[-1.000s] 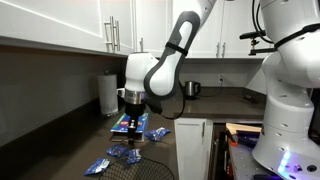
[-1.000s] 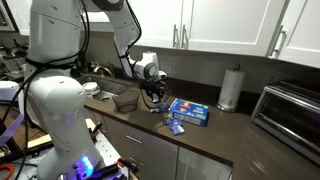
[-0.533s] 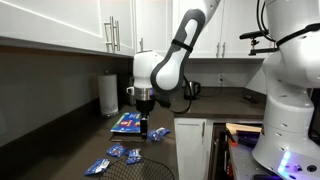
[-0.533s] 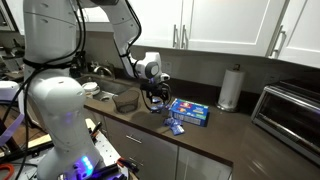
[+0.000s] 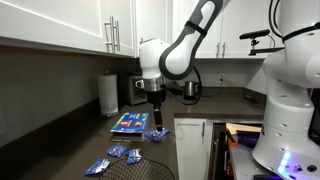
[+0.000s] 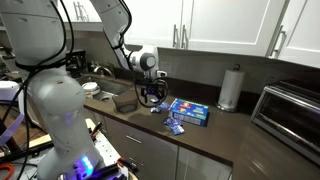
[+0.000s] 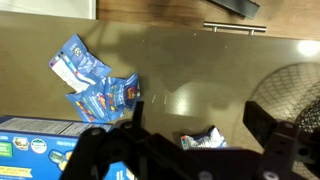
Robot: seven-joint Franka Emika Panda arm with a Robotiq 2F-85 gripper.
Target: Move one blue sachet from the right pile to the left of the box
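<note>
My gripper [image 7: 195,122] is open, its two dark fingers wide apart above the brown counter. One blue sachet [image 7: 205,140] lies on the counter between and below the fingers, partly hidden by the gripper body. Two more blue sachets [image 7: 95,82] lie at the upper left of the wrist view. The box [image 7: 35,135] shows at the lower left edge there. In both exterior views the gripper [image 5: 155,114] [image 6: 152,95] hangs a little above the counter beside the box [image 5: 130,122] [image 6: 188,110]. A few sachets [image 5: 158,133] [image 6: 175,125] lie next to the box.
A looser group of blue sachets [image 5: 110,158] lies near the counter's front. A wire mesh object [image 7: 290,95] is at the right of the wrist view. A paper towel roll [image 5: 108,93] [image 6: 231,88], a toaster oven [image 6: 290,115] and a sink [image 6: 118,98] stand around.
The gripper has risen from low over the sachets by the box and shifted sideways toward the front of the counter. The box and the sachet groups have not moved.
</note>
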